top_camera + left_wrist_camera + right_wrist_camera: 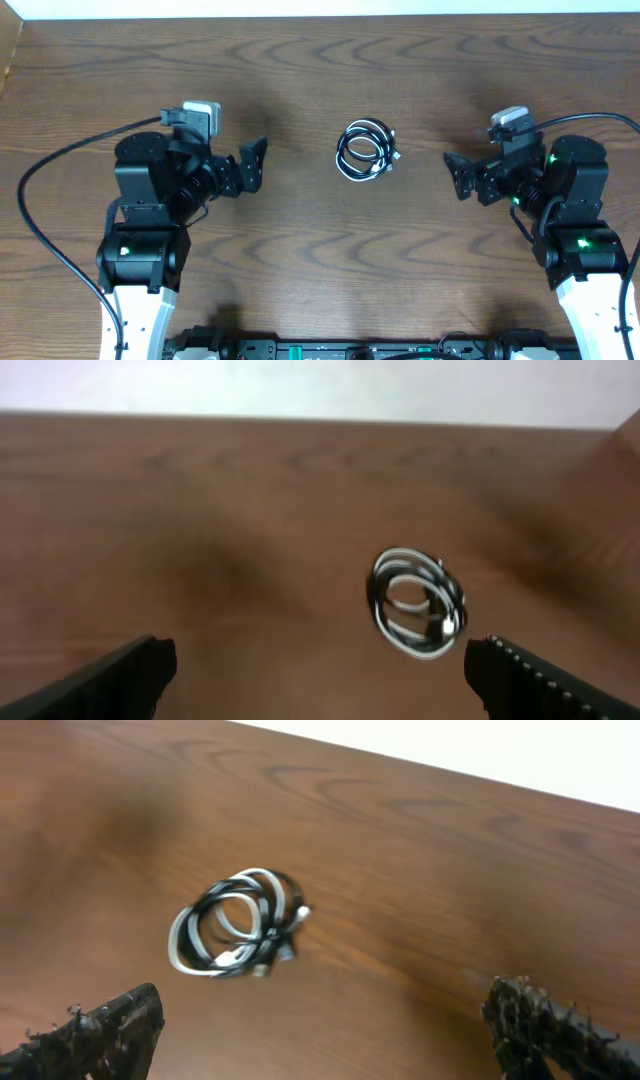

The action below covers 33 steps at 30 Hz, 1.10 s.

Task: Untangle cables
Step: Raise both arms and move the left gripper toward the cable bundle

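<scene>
The cables [367, 151] lie in one small coiled bundle of black and white loops with small plug ends, on the wooden table between the arms. The bundle also shows in the left wrist view [418, 603] and in the right wrist view [238, 923]. My left gripper [254, 164] is open and empty, to the left of the bundle and apart from it; its fingers frame the bottom of the left wrist view [320, 675]. My right gripper [460, 172] is open and empty, to the right of the bundle; its fingers show in the right wrist view [322, 1030].
The wooden table [320, 70] spreads all round the bundle. A thick black arm cable [40, 190] loops at the left, and another [590, 118] at the right. A pale edge runs along the table's far side.
</scene>
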Motion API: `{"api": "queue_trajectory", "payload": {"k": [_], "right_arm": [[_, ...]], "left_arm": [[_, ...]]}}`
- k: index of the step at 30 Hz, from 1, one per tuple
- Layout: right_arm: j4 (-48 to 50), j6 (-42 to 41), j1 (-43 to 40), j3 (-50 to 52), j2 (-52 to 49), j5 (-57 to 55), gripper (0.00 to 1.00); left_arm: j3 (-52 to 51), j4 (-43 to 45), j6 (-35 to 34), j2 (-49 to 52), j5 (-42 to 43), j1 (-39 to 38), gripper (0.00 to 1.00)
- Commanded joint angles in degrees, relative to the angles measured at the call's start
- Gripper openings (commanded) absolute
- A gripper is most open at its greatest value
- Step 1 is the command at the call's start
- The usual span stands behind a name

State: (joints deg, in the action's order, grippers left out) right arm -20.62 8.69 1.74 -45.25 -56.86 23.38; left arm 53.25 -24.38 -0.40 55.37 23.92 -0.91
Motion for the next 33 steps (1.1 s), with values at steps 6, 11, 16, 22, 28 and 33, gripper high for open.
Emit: {"api": "queue_trajectory", "payload": {"k": [6, 11, 16, 22, 28, 33], "right_arm": [[-0.83, -0.33, 0.20, -1.18, 0.39, 16.74, 0.99], [1.16, -5.64, 0.17, -1.22, 0.28, 11.02, 0.99], [1.09, -7.80, 0.17, -1.90, -0.94, 4.35, 0.99], [-4.33, -9.07, -0.83, -10.12, -8.02, 2.78, 0.99], [-15.74, -8.17, -3.06, -25.05, -19.23, 0.48, 0.99], [-24.79, -8.20, -5.33, -34.25, -27.69, 0.39, 0.99]], "left_arm": [[1.29, 3.43, 1.14, 0.85, 2.69, 0.17, 0.98], [1.31, 4.74, -0.70, 3.26, 2.71, 0.17, 0.98], [1.49, 8.28, -1.77, 8.63, 7.67, 0.17, 0.98], [4.79, 8.96, -4.00, 14.14, 8.48, 0.17, 0.98], [6.01, 14.27, -3.76, 16.09, 8.52, 0.17, 0.97], [6.01, 14.99, -2.60, 17.77, 11.06, 0.17, 0.97]]}}
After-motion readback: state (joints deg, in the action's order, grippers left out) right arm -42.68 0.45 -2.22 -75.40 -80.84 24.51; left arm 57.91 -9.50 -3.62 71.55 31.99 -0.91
